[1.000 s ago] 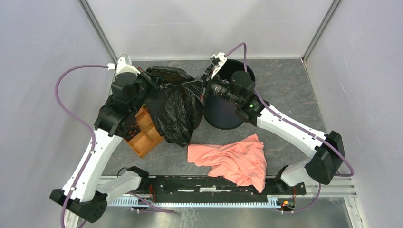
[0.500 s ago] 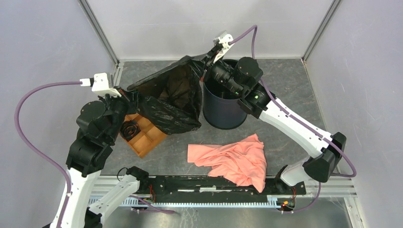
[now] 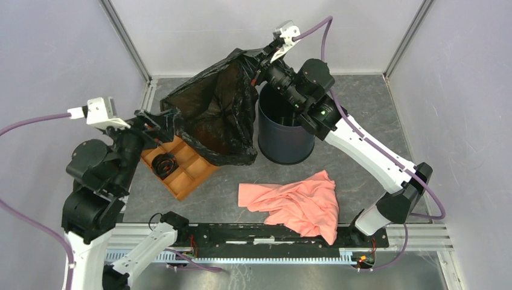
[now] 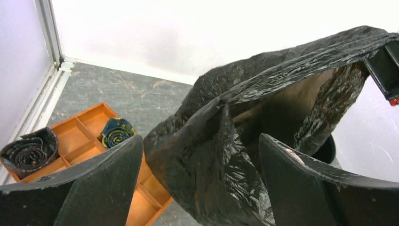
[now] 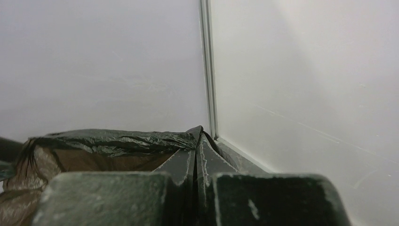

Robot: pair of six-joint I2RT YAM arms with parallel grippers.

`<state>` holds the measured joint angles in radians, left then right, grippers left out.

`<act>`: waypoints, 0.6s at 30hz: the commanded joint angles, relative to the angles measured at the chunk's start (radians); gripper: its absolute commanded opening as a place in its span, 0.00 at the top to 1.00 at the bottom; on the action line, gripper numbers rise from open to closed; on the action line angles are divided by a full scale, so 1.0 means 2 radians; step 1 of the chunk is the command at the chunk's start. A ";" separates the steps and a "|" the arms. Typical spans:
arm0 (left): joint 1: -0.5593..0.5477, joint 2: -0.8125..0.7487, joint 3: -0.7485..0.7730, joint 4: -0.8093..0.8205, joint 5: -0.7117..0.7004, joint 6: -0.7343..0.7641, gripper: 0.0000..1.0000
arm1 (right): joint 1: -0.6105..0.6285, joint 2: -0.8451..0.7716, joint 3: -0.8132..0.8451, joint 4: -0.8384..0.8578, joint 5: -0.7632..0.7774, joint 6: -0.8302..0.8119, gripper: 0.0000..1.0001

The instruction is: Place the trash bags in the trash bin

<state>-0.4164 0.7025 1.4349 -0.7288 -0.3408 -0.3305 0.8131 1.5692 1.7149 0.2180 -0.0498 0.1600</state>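
Top external view: the wrinkled, glossy black plastic trash bag (image 3: 214,118) hangs open-mouthed just left of the tall navy-blue cylindrical trash bin (image 3: 284,145), outside it.
Right gripper (image 3: 258,59): pressed together, pinching the bag's top edge above the bin's rim.
Left gripper (image 3: 162,119): fingers spread wide, the bag's left edge between them; contact unclear.
Orange compartmented tray (image 3: 181,175): under the bag's lower left, partly covered.
Salmon-pink cloth (image 3: 296,202): crumpled in front of the bin, apart from it.

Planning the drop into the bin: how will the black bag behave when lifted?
Probably floppy: the trash bag sags in wrinkled folds below the right end effector pinching its edge. Likely light: one thin pinch holds it up. Glossy film may slip.
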 commanded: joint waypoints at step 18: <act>0.002 -0.113 -0.129 -0.046 0.146 -0.246 0.00 | -0.001 -0.041 0.003 0.070 0.016 0.021 0.99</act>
<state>-0.4164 0.6426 1.1687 -0.7883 0.1089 -0.7338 0.8131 1.5410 1.7145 0.3111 -0.0082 0.1967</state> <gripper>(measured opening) 0.996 0.013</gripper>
